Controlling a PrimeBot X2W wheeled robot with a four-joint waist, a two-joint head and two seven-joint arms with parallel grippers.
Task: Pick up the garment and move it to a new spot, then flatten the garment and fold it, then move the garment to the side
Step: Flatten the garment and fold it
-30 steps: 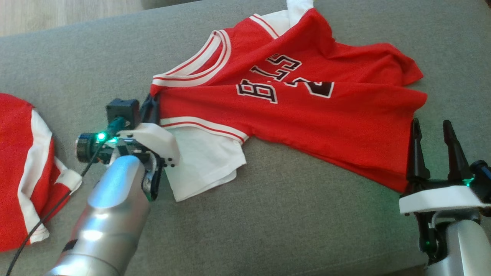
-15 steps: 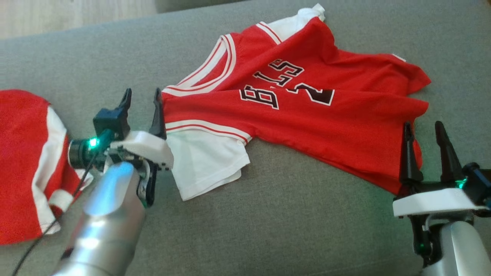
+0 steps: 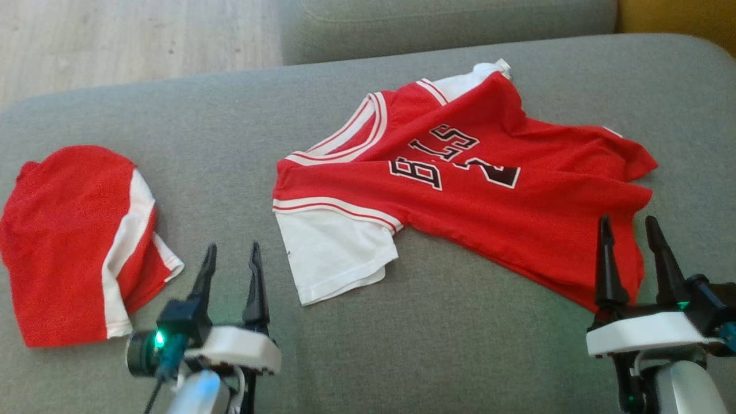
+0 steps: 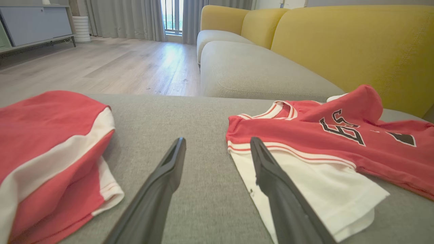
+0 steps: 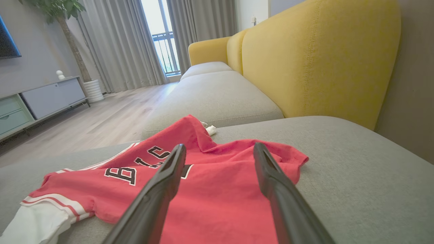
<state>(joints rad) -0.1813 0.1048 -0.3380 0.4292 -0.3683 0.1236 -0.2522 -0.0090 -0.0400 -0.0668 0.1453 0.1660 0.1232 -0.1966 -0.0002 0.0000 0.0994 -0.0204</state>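
We judged the flattening step to be in hand. The red jersey [image 3: 471, 201] lay in the middle of the grey sofa seat [image 3: 460, 351], but not flat. Its body was creased, with one fold running across the black lettering, and the far shoulder was bunched up.

Our left gripper [image 3: 233, 248] stood wide open with nothing between its fingers. It was low over bare cushion, with the jersey's white sleeve [image 3: 333, 259] just beside it on the right. A second red-and-white garment [image 3: 69, 241] lay near it on the left.

Our right gripper [image 3: 627, 221] was just as wide open and empty. Its fingers pointed over the jersey's bottom edge at the right end. We could not tell whether the tips touched the cloth.

By our reading, the next move called for each gripper to close on the edge nearest it: the left on the sleeve or shoulder, the right on the hem. The two would then draw apart to pull the fold out. A shallow pinch seemed wise, so that only one layer came up.
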